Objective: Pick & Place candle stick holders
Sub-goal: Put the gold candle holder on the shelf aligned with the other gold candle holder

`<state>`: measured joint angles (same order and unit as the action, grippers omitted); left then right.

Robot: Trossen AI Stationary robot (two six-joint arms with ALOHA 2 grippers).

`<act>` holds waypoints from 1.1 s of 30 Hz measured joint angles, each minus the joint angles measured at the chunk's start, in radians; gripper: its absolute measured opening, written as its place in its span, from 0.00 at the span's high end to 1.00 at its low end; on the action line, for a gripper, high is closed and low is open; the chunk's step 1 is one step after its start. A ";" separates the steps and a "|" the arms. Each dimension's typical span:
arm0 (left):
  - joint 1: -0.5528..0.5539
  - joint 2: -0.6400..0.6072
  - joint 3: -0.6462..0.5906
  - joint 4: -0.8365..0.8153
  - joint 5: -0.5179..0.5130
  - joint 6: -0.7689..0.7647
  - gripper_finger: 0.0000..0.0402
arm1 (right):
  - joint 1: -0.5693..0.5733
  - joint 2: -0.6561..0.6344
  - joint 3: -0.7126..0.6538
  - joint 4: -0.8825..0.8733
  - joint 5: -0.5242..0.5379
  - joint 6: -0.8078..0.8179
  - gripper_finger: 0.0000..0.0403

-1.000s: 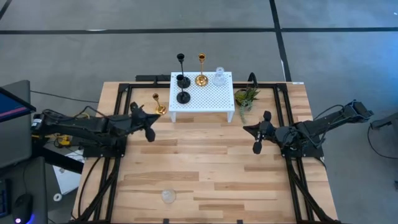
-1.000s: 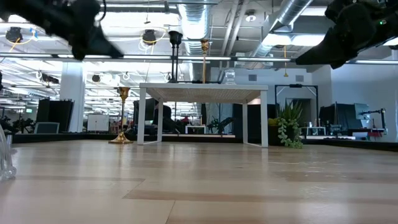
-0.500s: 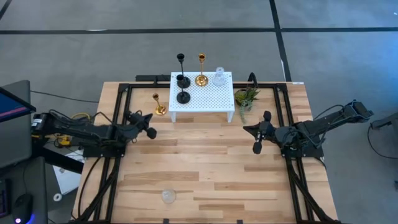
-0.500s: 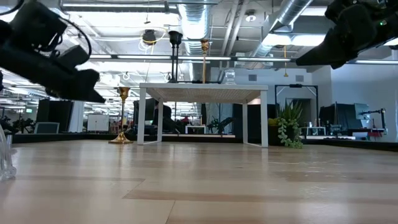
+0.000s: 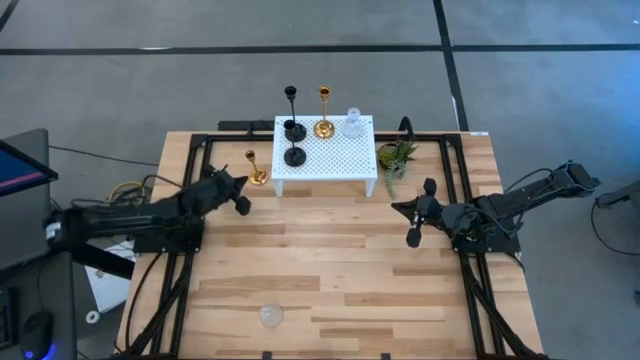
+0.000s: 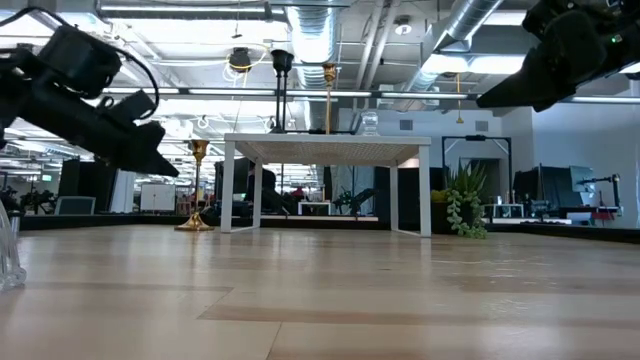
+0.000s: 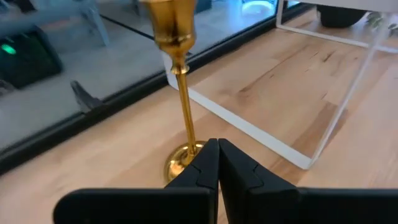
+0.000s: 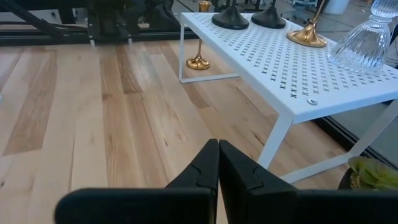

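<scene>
your white perforated stand [image 5: 330,150] already carries four candle stick holders [image 5: 322,125], a clear holder [image 5: 270,316] waits near the front edge, so your left gripper [image 5: 240,195], clenched and empty, aims at the gold holder [image 7: 180,93] beside the stand, right gripper [image 5: 414,222] clenched, idle.

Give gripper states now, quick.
Left gripper: closed, empty, near gold candle stick holder.
Right gripper: closed, empty.
</scene>
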<state>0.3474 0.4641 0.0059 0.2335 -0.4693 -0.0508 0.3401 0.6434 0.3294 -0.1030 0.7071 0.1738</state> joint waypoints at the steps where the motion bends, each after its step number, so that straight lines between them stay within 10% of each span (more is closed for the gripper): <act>1: 0.044 0.000 0.000 0.001 0.061 0.001 0.99 | 0.000 0.000 0.000 -0.003 0.000 0.000 1.00; 12: 0.339 0.014 0.000 0.062 0.486 0.045 0.99 | 0.000 0.000 0.000 -0.006 0.000 0.000 1.00; 33: 0.351 0.377 0.000 0.341 0.433 0.060 0.98 | 0.000 0.000 0.000 -0.009 0.000 0.003 1.00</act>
<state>0.6983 0.8410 0.0056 0.5745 -0.0368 0.0097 0.3401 0.6434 0.3294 -0.1119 0.7071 0.1764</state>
